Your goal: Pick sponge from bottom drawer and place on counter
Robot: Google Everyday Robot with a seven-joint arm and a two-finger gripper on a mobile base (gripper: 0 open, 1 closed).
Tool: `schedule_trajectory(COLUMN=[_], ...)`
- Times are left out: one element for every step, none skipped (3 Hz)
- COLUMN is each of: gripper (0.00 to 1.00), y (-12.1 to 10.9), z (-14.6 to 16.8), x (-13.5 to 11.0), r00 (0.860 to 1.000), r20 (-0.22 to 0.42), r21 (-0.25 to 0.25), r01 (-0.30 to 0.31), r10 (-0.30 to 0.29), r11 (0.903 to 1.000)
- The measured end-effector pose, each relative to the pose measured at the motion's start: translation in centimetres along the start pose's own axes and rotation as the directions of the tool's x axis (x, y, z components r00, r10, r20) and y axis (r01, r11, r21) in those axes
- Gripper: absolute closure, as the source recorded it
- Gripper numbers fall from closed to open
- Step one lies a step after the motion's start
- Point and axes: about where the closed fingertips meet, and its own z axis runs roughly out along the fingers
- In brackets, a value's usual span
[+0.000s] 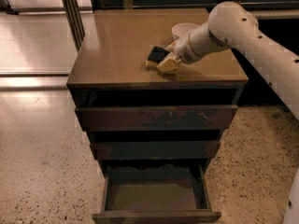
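Gripper (pixel 166 56): over the right front part of the tabletop (pixel 121 45), at the end of the white arm (pixel 243 31) that reaches in from the right.
Fingers (pixel 169 65): one pale finger lies in front of the sponge (pixel 155 55), the other behind it; they are opening, though the dim view leaves the contact unclear.
Sponge: between the fingers, dark face up, yellowish layer at its left front edge; low at the tabletop, resting or just above, I cannot tell.
Bowl (pixel 182 29): white, on the tabletop just behind the gripper, partly hidden by the arm.
Bottom drawer (pixel 154 197): pulled out, olive-brown floor showing.
Upper drawers (pixel 154 118): two, set further in than the bottom one.
Floor (pixel 42 162): speckled, around the cabinet.
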Motion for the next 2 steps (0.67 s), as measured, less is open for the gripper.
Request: schedule_trajectory(gripper=[0.35, 0.12], y=[0.00, 0.00], z=[0.00, 0.01], x=[0.00, 0.00], r00=[1.000, 1.000], r20=[0.000, 0.000], r21=[0.000, 0.000], r01=[0.000, 0.000], r10=[0.000, 0.000], r11=[1.0000, 1.0000])
